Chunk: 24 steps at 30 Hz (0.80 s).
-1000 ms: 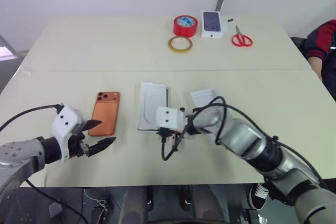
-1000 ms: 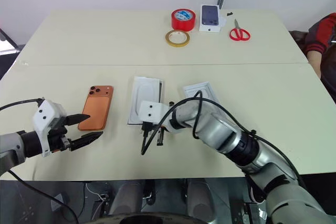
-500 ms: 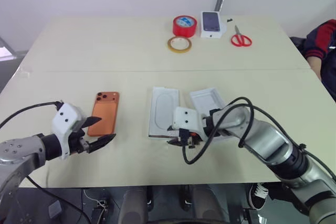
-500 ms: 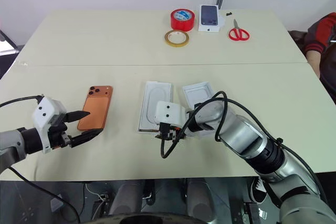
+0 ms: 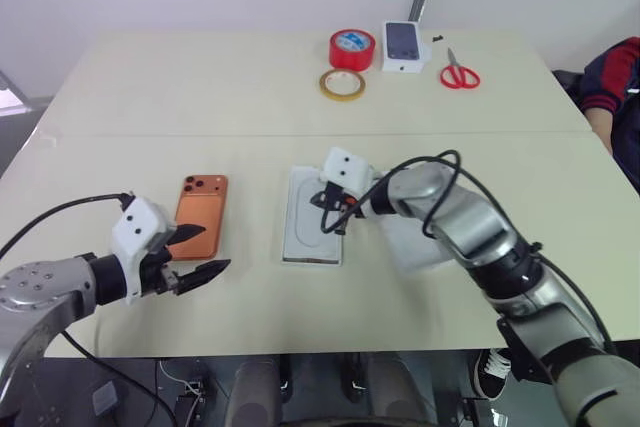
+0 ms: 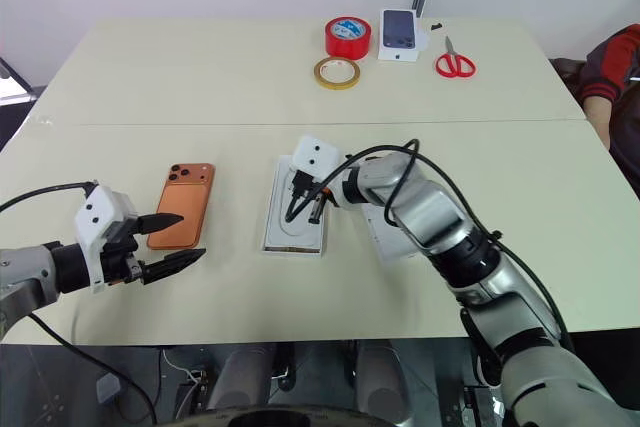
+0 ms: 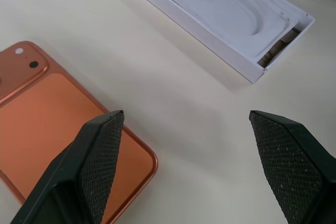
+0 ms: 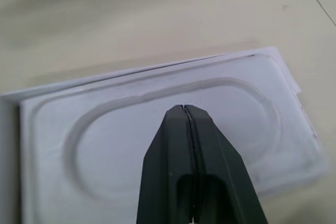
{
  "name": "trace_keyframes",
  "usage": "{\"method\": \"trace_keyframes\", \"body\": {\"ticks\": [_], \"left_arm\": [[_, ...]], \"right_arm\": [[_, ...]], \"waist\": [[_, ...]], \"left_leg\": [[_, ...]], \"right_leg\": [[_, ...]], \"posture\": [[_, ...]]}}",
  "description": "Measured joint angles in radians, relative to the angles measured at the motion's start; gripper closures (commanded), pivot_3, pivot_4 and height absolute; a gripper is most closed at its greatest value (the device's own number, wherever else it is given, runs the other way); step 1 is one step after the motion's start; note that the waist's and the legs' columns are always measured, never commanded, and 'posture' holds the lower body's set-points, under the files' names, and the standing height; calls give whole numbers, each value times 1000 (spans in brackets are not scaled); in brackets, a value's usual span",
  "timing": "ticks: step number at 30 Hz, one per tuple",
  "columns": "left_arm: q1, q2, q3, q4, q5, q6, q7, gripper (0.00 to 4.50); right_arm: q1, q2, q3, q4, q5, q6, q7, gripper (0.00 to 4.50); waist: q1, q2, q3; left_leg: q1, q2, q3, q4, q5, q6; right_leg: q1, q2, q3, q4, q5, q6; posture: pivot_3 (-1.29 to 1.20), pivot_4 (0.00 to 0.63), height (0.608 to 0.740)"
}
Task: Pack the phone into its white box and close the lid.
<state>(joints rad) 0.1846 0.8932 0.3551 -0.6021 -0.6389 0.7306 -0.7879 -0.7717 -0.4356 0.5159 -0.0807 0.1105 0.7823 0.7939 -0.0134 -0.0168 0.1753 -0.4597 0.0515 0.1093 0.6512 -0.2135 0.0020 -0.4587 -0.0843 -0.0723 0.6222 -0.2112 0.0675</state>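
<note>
Lying flat, phone lenses far end

Far edge of beige table: red tape roll, upright on its flat side. Just in front of it, yellowish tape ring, lying flat. Beside the red roll, small white box with dark phone picture. Further right, red-handled scissors, lying flat, blades away. Tiny dark bit near the small box, kind unclear. At right frame edge, person's sleeve, red and dark.
</note>
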Motion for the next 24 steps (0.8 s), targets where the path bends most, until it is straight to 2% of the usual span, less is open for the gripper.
{"method": "trace_keyframes", "body": {"ticks": [10,24], "left_arm": [[11,-11,-7,-33,-6,0,12,488],[2,-11,-8,-37,-6,1,4,488]], "right_arm": [[35,-45,82,-46,-26,-42,144,4447],[81,-74,88,-151,-26,-22,213,4447]], "waist": [[0,0,0],[0,0,0]], "left_leg": [[1,0,-1,2,0,0],[1,0,-1,2,0,0]], "right_leg": [[-1,0,0,6,-1,0],[-1,0,0,7,-1,-1]], "posture": [[0,150,740],[0,150,740]]}}
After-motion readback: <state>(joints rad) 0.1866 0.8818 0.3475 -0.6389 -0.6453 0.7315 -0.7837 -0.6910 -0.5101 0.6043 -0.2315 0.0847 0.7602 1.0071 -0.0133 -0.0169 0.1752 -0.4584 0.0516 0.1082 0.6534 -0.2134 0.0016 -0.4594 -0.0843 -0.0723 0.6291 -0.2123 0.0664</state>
